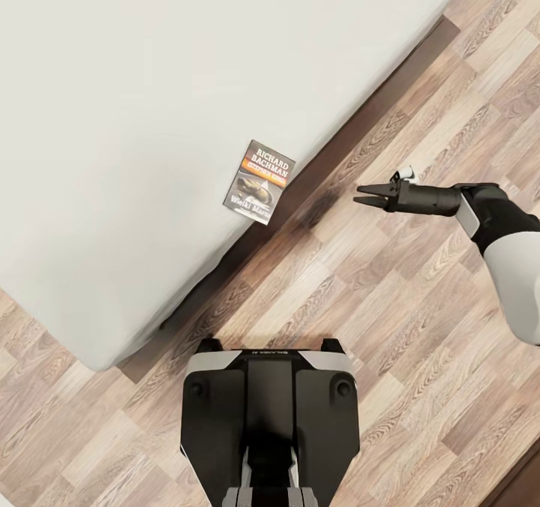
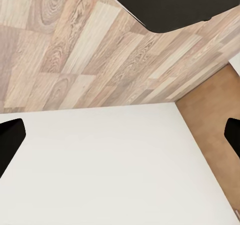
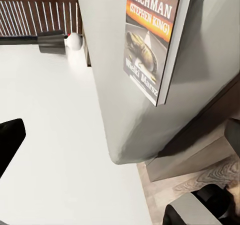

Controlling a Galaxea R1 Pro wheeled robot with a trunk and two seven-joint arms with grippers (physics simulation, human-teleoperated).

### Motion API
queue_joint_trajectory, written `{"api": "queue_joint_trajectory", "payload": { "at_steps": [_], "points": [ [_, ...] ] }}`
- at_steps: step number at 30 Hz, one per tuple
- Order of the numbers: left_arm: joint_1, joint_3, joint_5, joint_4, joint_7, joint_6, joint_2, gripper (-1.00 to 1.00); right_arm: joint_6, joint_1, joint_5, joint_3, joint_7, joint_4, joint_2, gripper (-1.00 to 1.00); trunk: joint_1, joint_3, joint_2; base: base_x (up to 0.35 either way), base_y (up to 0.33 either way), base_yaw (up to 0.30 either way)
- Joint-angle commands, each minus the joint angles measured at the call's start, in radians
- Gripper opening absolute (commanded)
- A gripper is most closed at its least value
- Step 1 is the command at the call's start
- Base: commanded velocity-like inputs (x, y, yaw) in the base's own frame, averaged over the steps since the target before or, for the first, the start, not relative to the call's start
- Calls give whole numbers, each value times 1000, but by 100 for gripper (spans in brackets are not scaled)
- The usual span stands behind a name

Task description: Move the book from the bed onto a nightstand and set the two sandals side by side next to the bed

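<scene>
book (image 1: 259,181) flat at bed (image 1: 112,117) edge | right end effector (image 1: 361,195) open over floor (image 1: 390,327)

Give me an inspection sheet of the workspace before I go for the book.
Surface: bed, plain light mattress; wood-plank floor beside it.
Job's things: book lies flat, cover up, close to the mattress edge nearest the robot; sandals and nightstand nothing seen.
Clutter: nothing seen.
Grippers: right gripper over the floor, pointed toward the book, apart from it, fingers spread wide and holding nothing; left gripper fingertips frame a white surface, spread wide.
Cables: nothing seen.
Surroundings: robot base on the floor at the bed's corner; dark bed frame under the mattress.
</scene>
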Motion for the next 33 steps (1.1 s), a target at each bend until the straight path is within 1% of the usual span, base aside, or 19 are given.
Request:
{"api": "queue_joint_trajectory", "payload": {
  "at_steps": [1,5,14,20,25,27,33],
  "points": [
    [0,-6,-3,-1,-1,-3,0,100,11,-6,-6,3,1,1,-1,100,0,-1,-1,0,0,0],
    [0,-7,-3,-1,-1,-3,0,100,11,-30,-6,3,3,2,-2,100,0,-1,-1,0,0,0],
    [0,-6,-3,-1,-1,-3,0,100,11,-55,-7,3,6,2,-11,100,35,-29,-64,0,0,0],
    [0,-6,-3,0,-1,-3,0,100,10,-59,-8,3,12,1,-21,100,35,-29,-64,0,0,0],
    [1,-6,-3,0,-1,-3,0,100,10,-61,-11,2,17,-1,-39,100,35,-29,-64,0,0,0],
    [1,-6,-3,0,-1,-3,0,100,10,-61,-12,2,18,-2,-43,100,43,-35,-78,0,0,0],
    [2,-6,-2,0,0,-3,0,100,9,-61,-13,2,24,-3,-67,100,66,-54,-120,0,0,0]
  ]
}}
